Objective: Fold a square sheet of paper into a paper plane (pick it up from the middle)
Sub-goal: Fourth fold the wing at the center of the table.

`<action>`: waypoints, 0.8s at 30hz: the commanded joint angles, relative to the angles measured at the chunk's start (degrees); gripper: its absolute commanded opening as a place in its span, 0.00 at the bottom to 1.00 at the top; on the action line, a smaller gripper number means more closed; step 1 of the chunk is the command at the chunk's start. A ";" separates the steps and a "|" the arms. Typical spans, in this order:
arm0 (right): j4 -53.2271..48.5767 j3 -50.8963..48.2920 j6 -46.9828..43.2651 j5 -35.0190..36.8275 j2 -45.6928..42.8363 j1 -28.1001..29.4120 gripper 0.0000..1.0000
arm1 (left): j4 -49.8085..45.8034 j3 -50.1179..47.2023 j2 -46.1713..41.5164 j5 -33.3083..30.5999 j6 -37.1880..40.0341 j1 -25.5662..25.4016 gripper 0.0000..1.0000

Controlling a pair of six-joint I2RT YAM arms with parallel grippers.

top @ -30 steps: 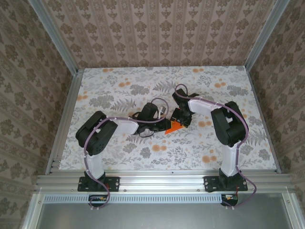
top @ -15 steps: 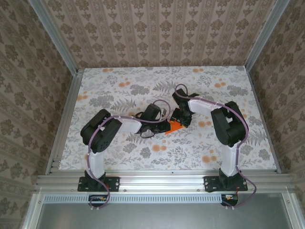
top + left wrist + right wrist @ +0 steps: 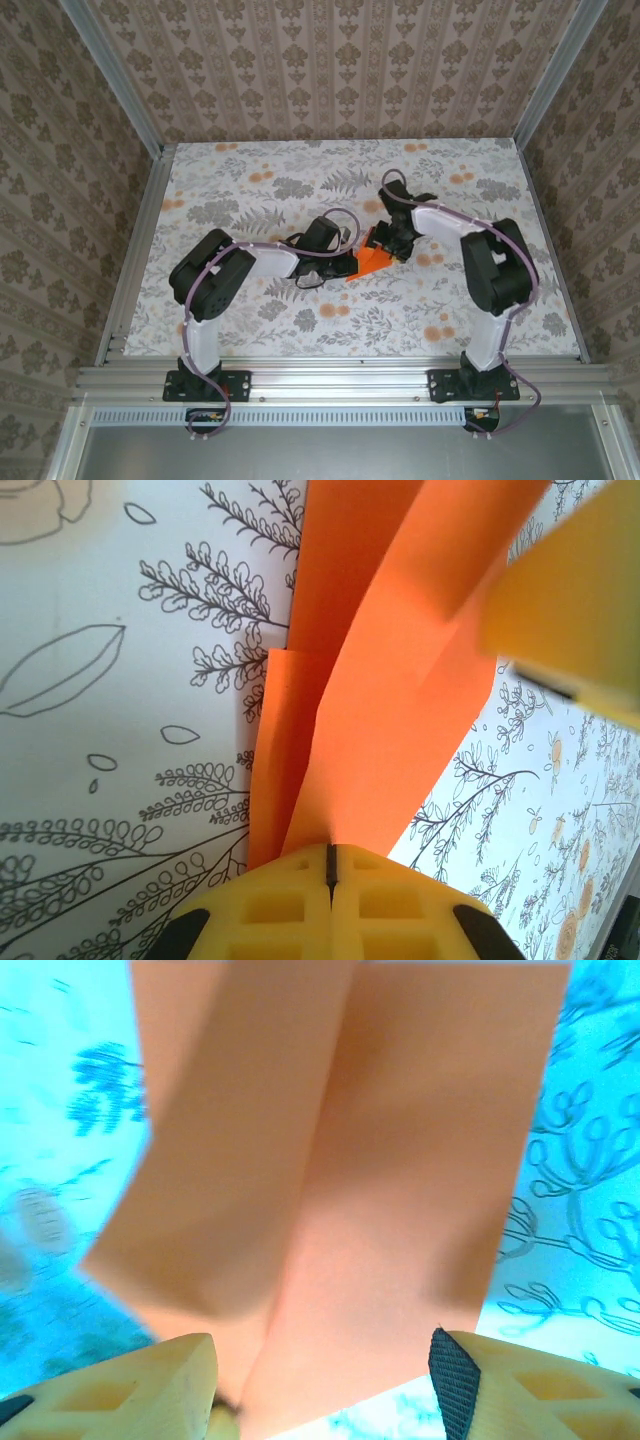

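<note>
Left wrist view shows my left gripper point(image 3: 332, 855) clamped tight on the near end of the orange sheet point(image 3: 390, 680), and its centre crease runs straight away from those fingertips. On the right wrist view my right gripper point(image 3: 320, 1390) stands spread, with the sheet just ahead of and between its fingers, not pinched. The right arm is the free one, so I reckon the next fold is its job.

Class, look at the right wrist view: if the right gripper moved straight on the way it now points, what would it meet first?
The right gripper would most likely meet the folded bright orange sheet of paper, directly ahead between its open fingers; depth is hard to judge.
</note>
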 commanded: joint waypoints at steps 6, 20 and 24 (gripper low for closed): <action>22.87 -13.85 -2.78 -14.89 -9.40 -0.01 0.28 | -8.50 -0.99 3.29 -2.86 0.77 0.19 0.00; 31.54 -17.93 -2.50 -22.48 -0.34 0.16 0.02 | -9.25 -0.83 3.44 -2.96 0.42 0.17 0.00; 29.69 -16.88 -3.55 -21.45 2.19 0.16 0.02 | -9.59 -0.77 3.26 -2.96 0.51 0.21 0.00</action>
